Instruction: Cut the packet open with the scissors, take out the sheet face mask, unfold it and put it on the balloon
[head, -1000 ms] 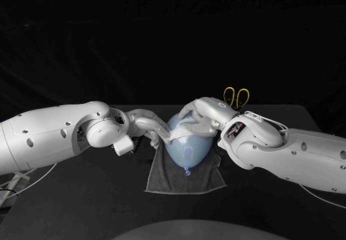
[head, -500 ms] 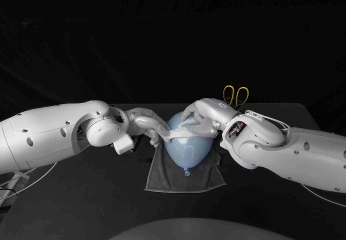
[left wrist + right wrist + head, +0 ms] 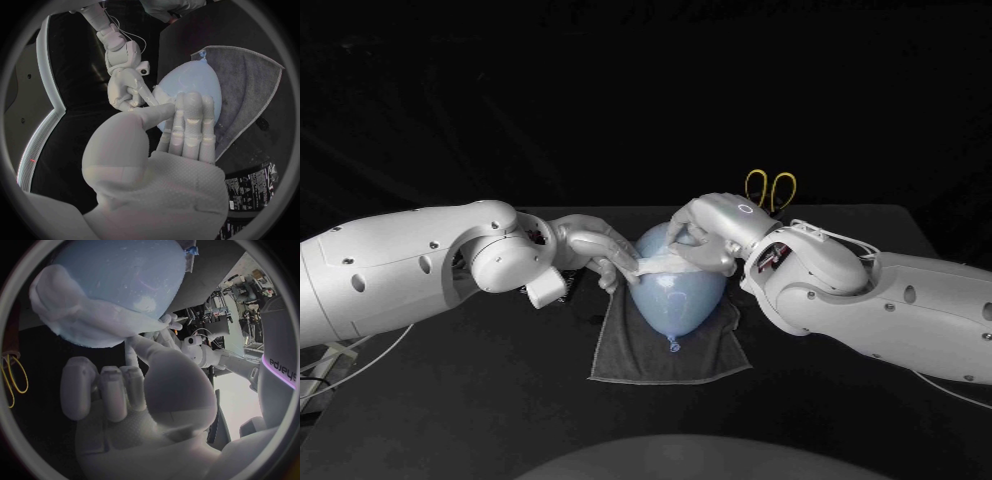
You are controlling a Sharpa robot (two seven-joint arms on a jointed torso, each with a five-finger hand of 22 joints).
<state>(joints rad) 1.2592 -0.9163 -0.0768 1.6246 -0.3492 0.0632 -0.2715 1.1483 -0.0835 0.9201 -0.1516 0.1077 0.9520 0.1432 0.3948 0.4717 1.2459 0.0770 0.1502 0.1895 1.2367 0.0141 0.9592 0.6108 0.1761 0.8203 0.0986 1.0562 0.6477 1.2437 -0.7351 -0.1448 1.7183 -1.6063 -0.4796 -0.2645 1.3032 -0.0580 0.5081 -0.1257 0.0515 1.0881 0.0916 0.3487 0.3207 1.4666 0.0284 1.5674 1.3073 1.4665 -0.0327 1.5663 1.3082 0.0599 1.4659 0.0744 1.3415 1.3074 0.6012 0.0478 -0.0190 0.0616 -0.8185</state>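
Step in hand: spreading the sheet mask (image 3: pixel 661 263) over the far, rounded end of the balloon (image 3: pixel 672 298). I judge the cutting and taking out to be finished.
Where things are: the balloon lies on a grey towel (image 3: pixel 668 358) on the dark surface (image 3: pixel 473 385), knot end toward me. The mask stretches across it between my two hands. The scissors (image 3: pixel 772 188) lie behind my right arm, well apart from the work.
Left hand (image 3: pixel 596 250): my fingers lie long and close together against the balloon's side, with the thumb across the mask's edge. I cannot tell whether I am pinching the mask or only pressing it down.
Right hand (image 3: pixel 697 235): my fingers are curled over the balloon's far end, holding the mask's other edge between thumb and finger.
Doing it well: I should keep the pull even from both sides and light, so the wet sheet neither tears nor rolls the balloon off the towel. It should be smoothed flat before I let go.
Changed since a second ago: my right hand has drawn slightly up and back, and the mask now lies as a flatter band. The balloon, towel and scissors have not moved.
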